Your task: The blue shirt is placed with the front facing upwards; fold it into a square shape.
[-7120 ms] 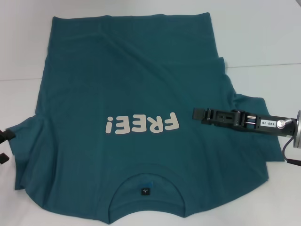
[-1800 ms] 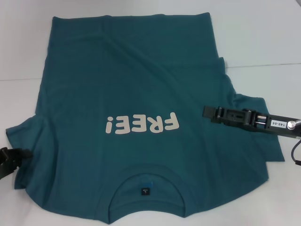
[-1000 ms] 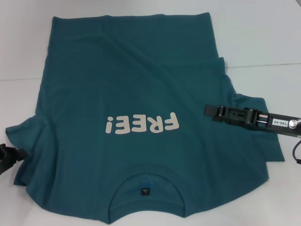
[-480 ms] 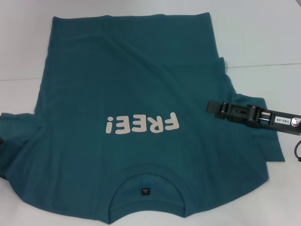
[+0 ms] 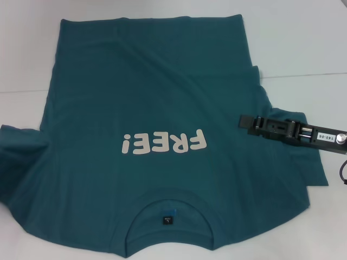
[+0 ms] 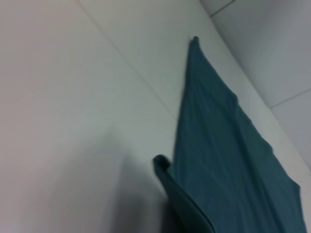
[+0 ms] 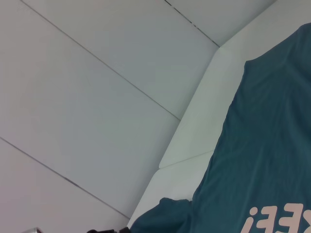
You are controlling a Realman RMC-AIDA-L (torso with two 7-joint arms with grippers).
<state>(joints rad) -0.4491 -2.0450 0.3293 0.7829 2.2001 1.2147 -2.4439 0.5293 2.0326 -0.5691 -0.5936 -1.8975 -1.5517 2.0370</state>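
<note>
White table point(image 5: 303, 38) under everything, and the blue shirt point(image 5: 152, 97) covers most of it, front up, collar toward you, hem at the far edge, "FREE!" lettering point(image 5: 164, 143) reading across the chest. You've got the left sleeve point(image 5: 19, 146) drawn outward and lifted off the table at the left edge, the cloth bunched where it runs out of the head view. Your left gripper's wrist view shows only a raised fold of teal cloth close to the lens, so it looks like it holds that sleeve, and its jaws are shut. Your right gripper point(image 5: 245, 123) hovers over the right sleeve point(image 5: 303, 162), pointing inward; whether its jaws are apart or together I cannot tell.

My read: you're on the first step, gathering the sleeves. Next, carry each sleeve inward across the chest and lay it flat, keeping the side edges straight.
</note>
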